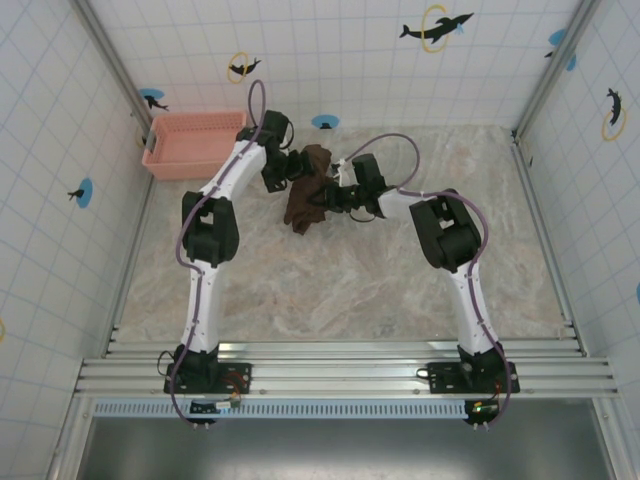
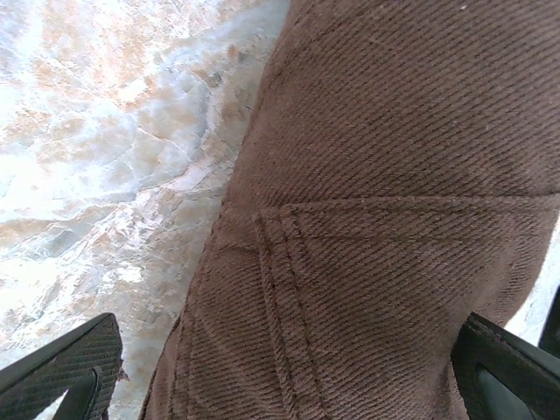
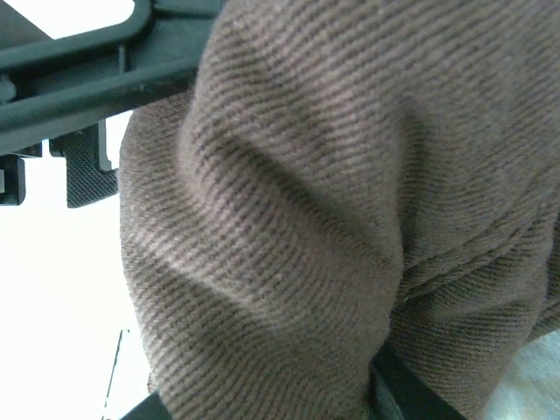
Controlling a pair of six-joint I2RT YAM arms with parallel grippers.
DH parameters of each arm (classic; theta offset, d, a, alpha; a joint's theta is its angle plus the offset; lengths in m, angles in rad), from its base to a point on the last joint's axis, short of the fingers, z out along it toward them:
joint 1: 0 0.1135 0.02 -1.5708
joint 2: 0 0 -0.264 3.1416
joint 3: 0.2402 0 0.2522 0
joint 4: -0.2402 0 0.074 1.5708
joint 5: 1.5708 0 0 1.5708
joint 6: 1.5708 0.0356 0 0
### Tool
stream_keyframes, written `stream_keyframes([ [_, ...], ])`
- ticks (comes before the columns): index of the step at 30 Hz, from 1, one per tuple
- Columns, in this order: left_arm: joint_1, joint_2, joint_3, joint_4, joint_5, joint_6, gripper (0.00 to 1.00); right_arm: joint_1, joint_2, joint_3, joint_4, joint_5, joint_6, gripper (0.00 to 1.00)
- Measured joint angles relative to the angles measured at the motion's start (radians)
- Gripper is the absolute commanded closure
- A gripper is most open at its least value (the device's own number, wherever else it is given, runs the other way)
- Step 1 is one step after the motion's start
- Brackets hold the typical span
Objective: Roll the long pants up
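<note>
Soft, light, floppy: best pinched through thick folds or along the stitched seam, else likely to sag and unroll. Bunched long pants (image 1: 303,205) at far centre of the table (image 1: 350,290), long axis 12 to 6 o'clock from above. Straddled from 11 o'clock by the wide-spread left gripper (image 1: 294,167); clenched from 3 o'clock by the right gripper (image 1: 328,196).

White arm links (image 1: 200,300), black joints (image 1: 210,238), purple cables (image 1: 181,250), black textured end effector fingers (image 2: 61,367)
</note>
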Motion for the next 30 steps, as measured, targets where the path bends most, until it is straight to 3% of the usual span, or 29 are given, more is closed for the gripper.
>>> stream_keyframes([
  [7,-0.016,0.014,-0.021,0.05,0.064,0.018,0.03,-0.001,0.018,0.04,-0.042,-0.02,-0.009,0.9],
  [9,-0.026,0.032,-0.026,0.056,0.071,0.031,0.1,-0.002,0.023,0.051,-0.054,-0.026,-0.013,0.9],
  [11,-0.026,0.045,-0.027,0.057,0.071,0.036,0.28,-0.003,0.026,0.058,-0.064,-0.03,-0.014,0.89],
  [12,-0.024,0.046,-0.034,0.061,0.074,0.035,0.44,-0.003,0.027,0.061,-0.068,-0.032,-0.014,0.89],
  [13,-0.021,0.045,-0.043,0.068,0.079,0.031,0.74,-0.004,0.027,0.063,-0.073,-0.034,-0.014,0.88],
  [14,-0.02,0.042,-0.051,0.076,0.084,0.031,0.94,-0.004,0.027,0.063,-0.076,-0.034,-0.014,0.87],
  [15,-0.021,0.038,-0.06,0.084,0.085,0.031,1.0,-0.004,0.027,0.063,-0.078,-0.036,-0.014,0.86],
  [19,-0.021,0.03,-0.07,0.094,0.089,0.027,1.0,-0.005,0.026,0.063,-0.081,-0.04,-0.015,0.61],
  [22,-0.021,0.03,-0.07,0.095,0.09,0.019,1.0,-0.007,0.021,0.061,-0.09,-0.042,-0.022,0.51],
  [30,-0.024,0.023,-0.067,0.096,0.09,-0.057,1.0,-0.05,-0.09,-0.032,-0.235,-0.015,-0.131,0.44],
])
